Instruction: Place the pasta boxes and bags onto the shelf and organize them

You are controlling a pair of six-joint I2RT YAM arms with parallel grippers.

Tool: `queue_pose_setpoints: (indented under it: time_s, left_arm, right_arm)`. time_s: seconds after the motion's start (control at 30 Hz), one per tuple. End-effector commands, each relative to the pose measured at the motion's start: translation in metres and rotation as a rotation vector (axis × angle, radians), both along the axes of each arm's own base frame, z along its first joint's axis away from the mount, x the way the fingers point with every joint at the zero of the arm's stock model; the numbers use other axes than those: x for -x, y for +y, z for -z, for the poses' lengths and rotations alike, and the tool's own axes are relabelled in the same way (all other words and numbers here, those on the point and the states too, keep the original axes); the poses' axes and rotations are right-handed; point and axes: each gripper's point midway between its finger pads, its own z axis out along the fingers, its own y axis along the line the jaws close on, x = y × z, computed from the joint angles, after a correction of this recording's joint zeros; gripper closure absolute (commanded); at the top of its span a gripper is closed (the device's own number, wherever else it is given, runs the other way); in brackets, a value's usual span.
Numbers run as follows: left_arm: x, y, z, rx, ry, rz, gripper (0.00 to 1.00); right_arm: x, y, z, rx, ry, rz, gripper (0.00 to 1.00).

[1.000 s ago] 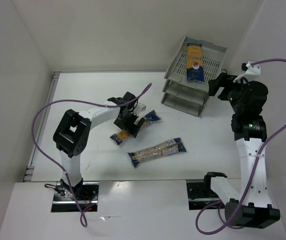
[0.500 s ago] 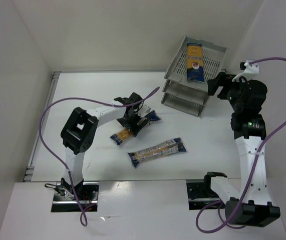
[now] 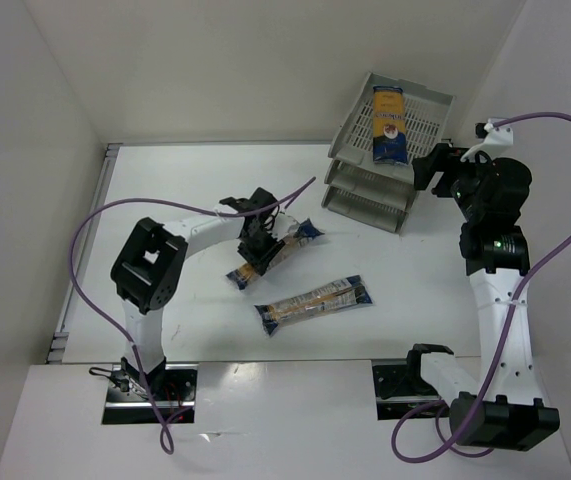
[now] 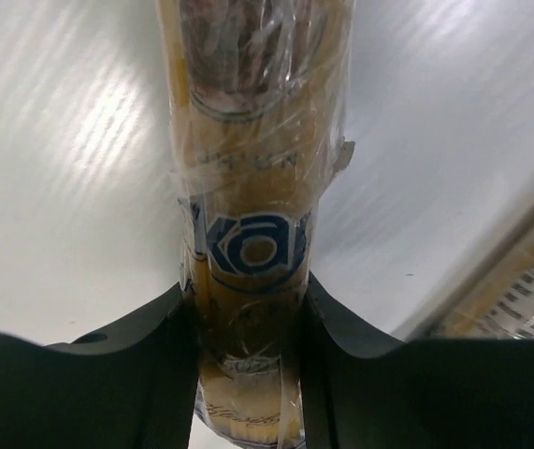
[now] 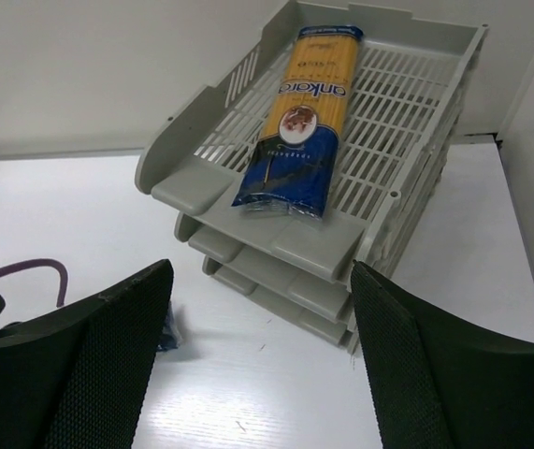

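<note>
- Spaghetti packet lies loose on the table, nearest the arm bases.
- Left hand, just beyond, is clenched around the middle of a second packet, low at the table.
- Right hand hangs released, jaws wide, just beside the shelf.
- Third packet lies lengthwise in the shelf's top tier.

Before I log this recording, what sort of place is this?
Probably a robot test cell: bare white walls enclose a white table, two arms are bolted at its near edge, and the props are spaghetti packets and a grey letter tray.
</note>
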Motion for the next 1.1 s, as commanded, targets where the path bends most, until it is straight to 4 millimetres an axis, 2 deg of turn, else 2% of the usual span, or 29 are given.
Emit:
queue_pose_setpoints:
  time_s: [0.0,0.07,0.13,0.2,0.23,0.3,0.4,0.43,0.47,0.53,0.57,0.6,0.67,0.77,0.9,0.93,0.97,1.07]
  left_arm:
    - [0.013,-0.032,-0.027,0.189,0.030,0.064,1.00]
    - [0.009,-0.036,-0.052,0.217,-0.010,0.060,1.00]
    - [0.001,-0.042,-0.090,0.262,-0.070,0.051,1.00]
    - [-0.004,-0.041,-0.123,0.304,-0.125,0.050,1.00]
    - [-0.005,-0.042,-0.135,0.317,-0.146,0.052,1.00]
    - [-0.013,-0.043,-0.174,0.365,-0.227,0.052,1.00]
    - [-0.027,-0.033,-0.214,0.421,-0.323,0.028,1.00]
    - [-0.031,-0.036,-0.223,0.443,-0.362,0.033,1.00]
    - [-0.036,-0.032,-0.231,0.455,-0.390,0.023,1.00]
    - [-0.034,-0.034,-0.232,0.468,-0.382,0.032,1.00]
    - [-0.030,-0.035,-0.223,0.475,-0.346,0.009,1.00]
    - [-0.028,-0.036,-0.220,0.481,-0.328,0.005,1.00]
    - [-0.024,-0.039,-0.221,0.504,-0.300,-0.012,1.00]
    - [-0.027,-0.051,-0.245,0.586,-0.310,-0.027,1.00]
    - [-0.025,-0.075,-0.303,0.820,-0.305,-0.098,1.00]
    - [-0.030,-0.080,-0.319,0.876,-0.338,-0.109,1.00]
    - [-0.033,-0.081,-0.323,0.895,-0.340,-0.135,1.00]
    - [-0.054,-0.084,-0.305,0.854,-0.334,-0.248,1.00]
  right_arm:
    - [-0.001,0.002,-0.012,0.024,-0.060,-0.018,0.19]
    - [-0.001,0.006,-0.007,0.021,-0.048,-0.041,0.25]
    - [0.003,0.013,-0.004,-0.008,-0.042,-0.075,0.29]
    - [0.005,0.024,0.006,-0.027,-0.017,-0.134,0.29]
    - [0.009,0.029,0.003,-0.027,-0.028,-0.164,0.29]
    - [0.013,0.041,0.007,-0.044,-0.017,-0.233,0.29]
    - [0.025,0.064,0.009,-0.079,-0.009,-0.372,0.29]
    - [0.028,0.069,0.009,-0.082,-0.008,-0.404,0.29]
    - [0.032,0.077,0.015,-0.118,0.013,-0.446,0.29]
    - [0.037,0.079,0.016,-0.129,0.008,-0.458,0.29]
    - [0.038,0.081,0.025,-0.148,0.033,-0.466,0.29]
    - [0.042,0.083,0.026,-0.148,0.031,-0.480,0.29]
    - [0.049,0.085,0.036,-0.150,0.058,-0.490,0.29]
    - [0.057,0.086,0.041,-0.141,0.061,-0.491,0.29]
    - [0.060,0.085,0.039,-0.145,0.043,-0.482,0.29]
    - [0.063,0.086,0.038,-0.151,0.030,-0.482,0.29]
    - [0.065,0.085,0.037,-0.154,0.020,-0.471,0.29]
    - [0.070,0.083,0.037,-0.147,0.001,-0.451,0.29]
